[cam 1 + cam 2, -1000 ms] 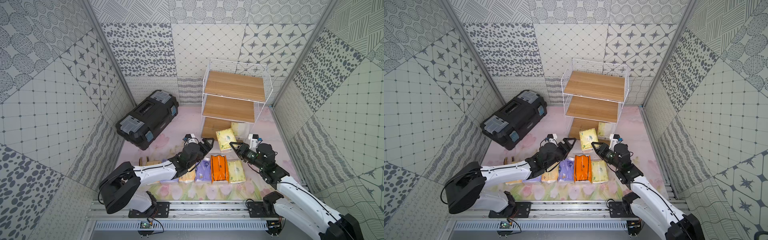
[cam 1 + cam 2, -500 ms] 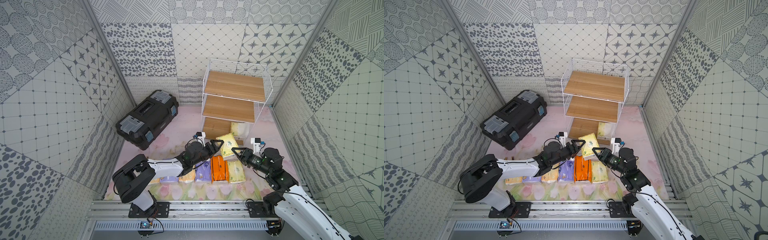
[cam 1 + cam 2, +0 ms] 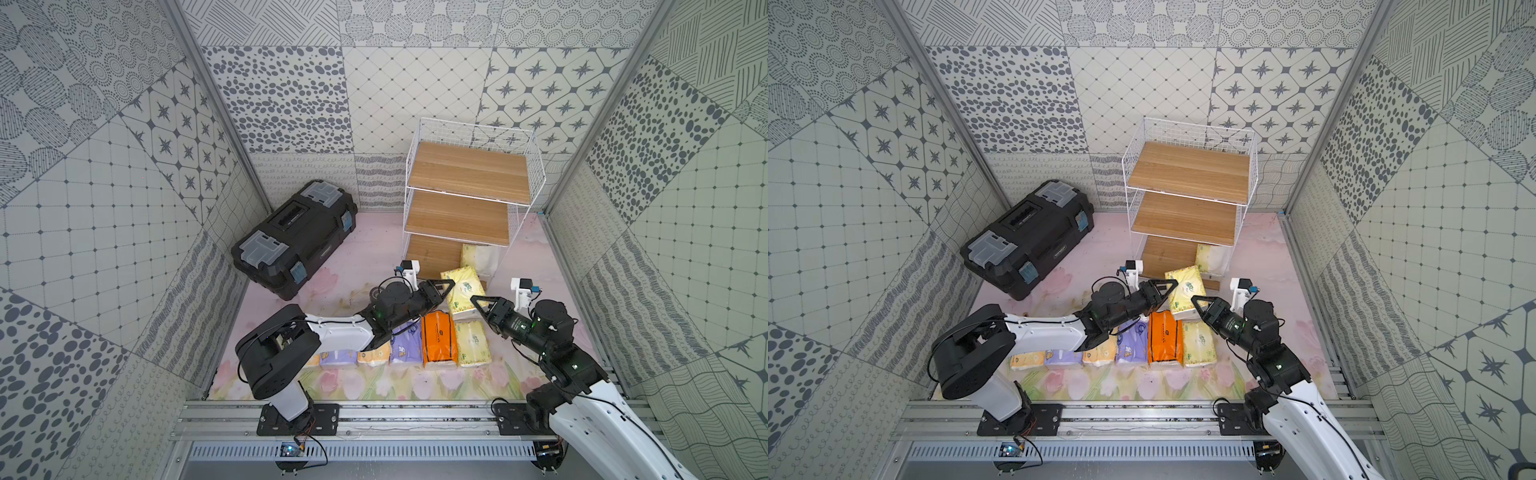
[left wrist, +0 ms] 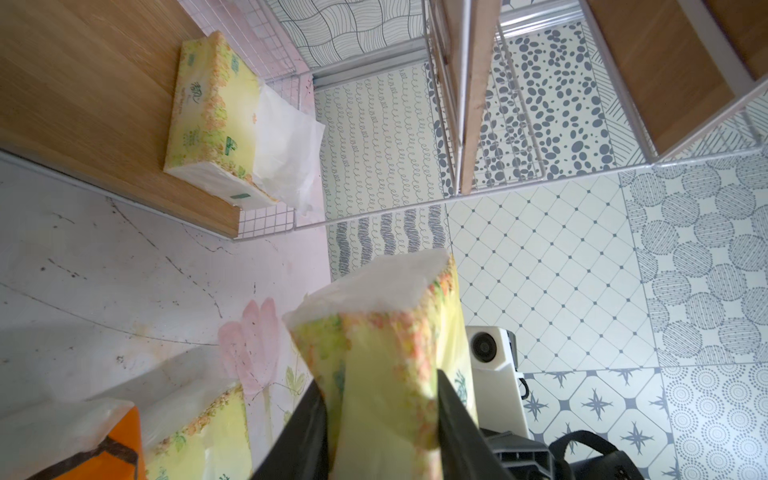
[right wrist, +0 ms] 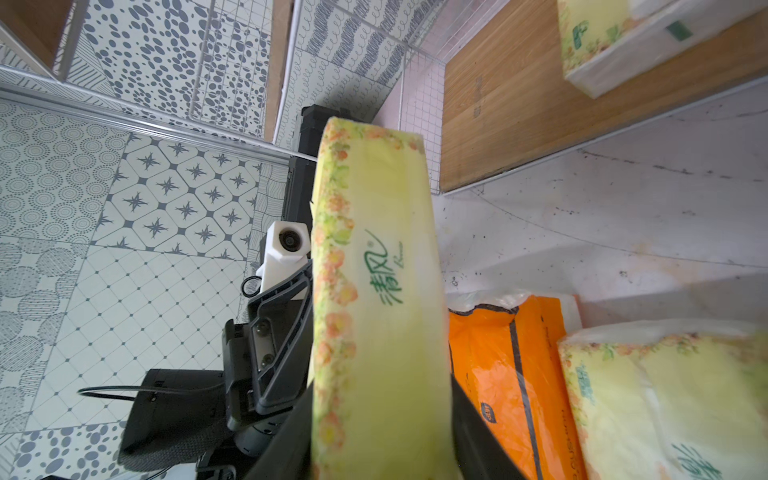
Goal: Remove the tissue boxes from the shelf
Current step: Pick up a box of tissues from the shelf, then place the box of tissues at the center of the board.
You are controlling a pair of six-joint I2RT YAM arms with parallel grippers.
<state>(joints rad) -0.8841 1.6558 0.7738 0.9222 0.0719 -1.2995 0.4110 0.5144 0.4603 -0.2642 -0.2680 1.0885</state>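
A pale yellow-green tissue pack (image 3: 463,291) (image 3: 1185,286) hangs above the floor between both arms, just in front of the shelf (image 3: 465,174) (image 3: 1187,166). My left gripper (image 4: 378,382) (image 3: 449,289) is shut on one end and visibly pinches the wrap. My right gripper (image 5: 382,384) (image 3: 473,303) has a finger along each side of the same pack (image 5: 374,270) without a visible squeeze. Another yellow-green pack (image 3: 473,259) (image 4: 208,112) lies on the shelf's lowest board. The upper two boards are bare.
A row of packs lies on the floor below the grippers, among them a bright orange one (image 3: 438,338), a yellow-green one (image 3: 471,343) and a lavender one (image 3: 403,345). A black toolbox (image 3: 295,239) stands at the back left. Patterned walls close in on three sides.
My left arm moved a little right through the air to the held pack and its jaws closed on it. My right jaws have widened around the pack, which shifted slightly toward the front.
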